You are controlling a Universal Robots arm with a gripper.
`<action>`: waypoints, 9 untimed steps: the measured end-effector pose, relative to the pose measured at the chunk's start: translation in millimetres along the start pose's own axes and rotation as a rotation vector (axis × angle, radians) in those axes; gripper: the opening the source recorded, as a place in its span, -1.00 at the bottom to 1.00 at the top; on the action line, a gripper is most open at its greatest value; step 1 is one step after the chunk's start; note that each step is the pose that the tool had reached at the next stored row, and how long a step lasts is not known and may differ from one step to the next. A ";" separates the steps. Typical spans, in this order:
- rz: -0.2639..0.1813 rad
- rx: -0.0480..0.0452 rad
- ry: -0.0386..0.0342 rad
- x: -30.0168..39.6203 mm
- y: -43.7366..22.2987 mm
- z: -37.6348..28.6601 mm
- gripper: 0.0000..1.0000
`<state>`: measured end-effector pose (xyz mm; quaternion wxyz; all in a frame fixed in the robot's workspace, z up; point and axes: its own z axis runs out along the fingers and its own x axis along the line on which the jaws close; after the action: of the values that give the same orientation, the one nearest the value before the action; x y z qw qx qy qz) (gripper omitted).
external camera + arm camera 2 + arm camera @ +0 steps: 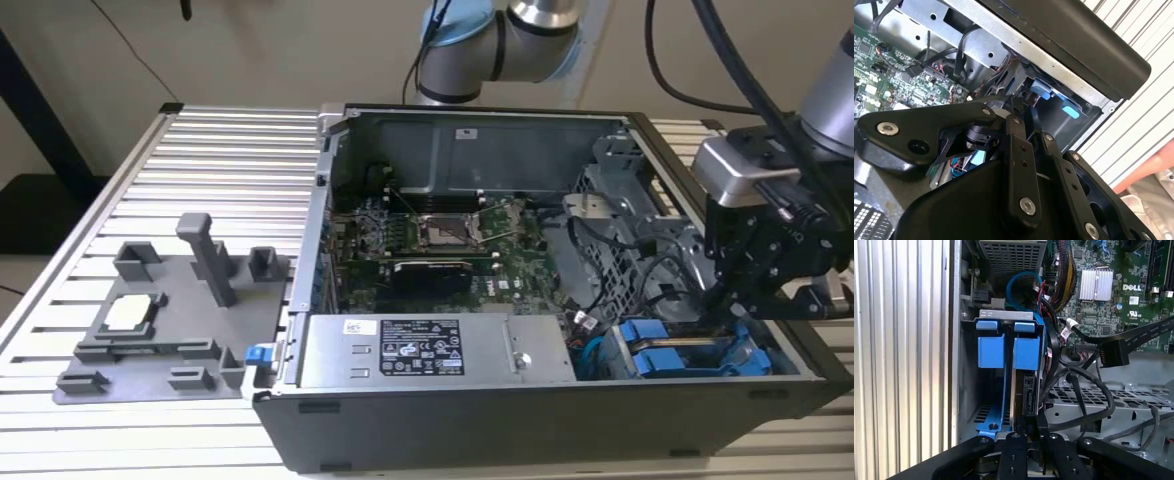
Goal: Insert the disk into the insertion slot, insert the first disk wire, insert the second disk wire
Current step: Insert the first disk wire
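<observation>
The disk (1026, 354), in its bright blue carrier frame, sits upright in the insertion slot (1004, 315) of the grey metal drive cage, next to another blue-fronted carrier (990, 350). In the first wrist view my gripper (1030, 425) is at the disk's dark rear edge, shut on the small black connector of a disk wire (1029, 421). A second disk wire with a wide black connector (1114, 354) hangs loose beside the cage. In the exterior view the gripper (731, 305) reaches down into the case just above the blue carriers (667, 355). The second wrist view has the fingers (1015, 131) pointing into the cage.
The open computer case (534, 420) lies on a slatted aluminium table. The silver labelled power-supply box (427, 350) lies along the case's near wall, with the motherboard (441, 240) behind it. Black cable loops (1089, 390) crowd the cage. A grey fixture plate (160, 320) lies at the exterior view's left.
</observation>
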<state>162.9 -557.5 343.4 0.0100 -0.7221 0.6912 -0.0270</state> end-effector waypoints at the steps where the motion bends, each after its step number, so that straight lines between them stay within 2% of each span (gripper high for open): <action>1: 0.000 0.0000 0.0002 0.0 0.0 0.1 -0.62; 9: 0.000 0.0000 -0.0002 0.0 -0.5 1.9 -0.62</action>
<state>163.4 -557.5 341.6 0.0101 -0.7221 0.6912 -0.0269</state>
